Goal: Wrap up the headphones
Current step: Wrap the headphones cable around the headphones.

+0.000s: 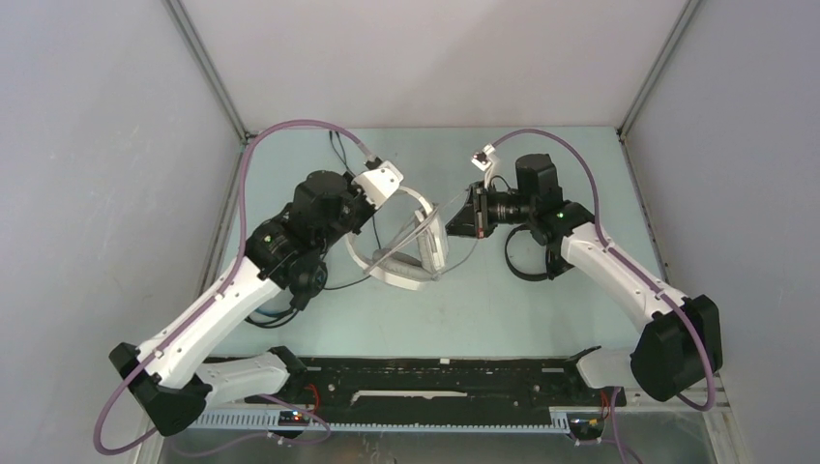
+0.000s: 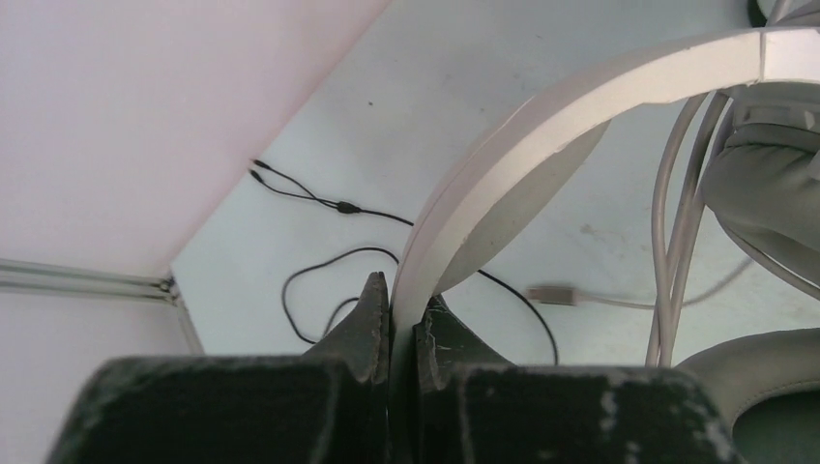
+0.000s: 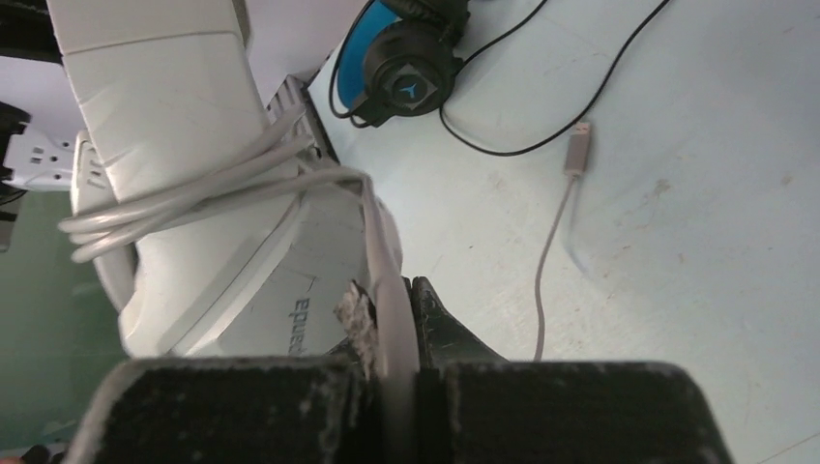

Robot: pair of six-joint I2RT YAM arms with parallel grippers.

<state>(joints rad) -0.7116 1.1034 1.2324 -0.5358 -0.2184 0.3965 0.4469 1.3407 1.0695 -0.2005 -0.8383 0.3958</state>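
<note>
- The left tool, at the bottom centre of its wrist view, is pinched narrow on the edge of the white headband, which arcs up to the upper right of the frame.
- The right tool, bottom centre of its own view, is closed tight on the flat white cable. Several turns already lie around the earcup arm at centre left.
- From above, the white-grey headphones hang between the two tools at the centre of the frame, tilted, well clear of the pale surface.
- Judged from this, winding is under way. The left grip serves best as a fixed anchor while the right tool carries the cable round.
- Each new turn should lie beside the last under light, even tension. Too hard a pull could slip the headband from the left pinch or twist the set.
- The loose tail ends in a plug lying at right of centre, near a thin black lead from the blue-banded headphones at the top. The tail should be drawn in clear of that lead.
- The all-black headphones sit beneath the right arm, a possible snag on wide sweeps.
</note>
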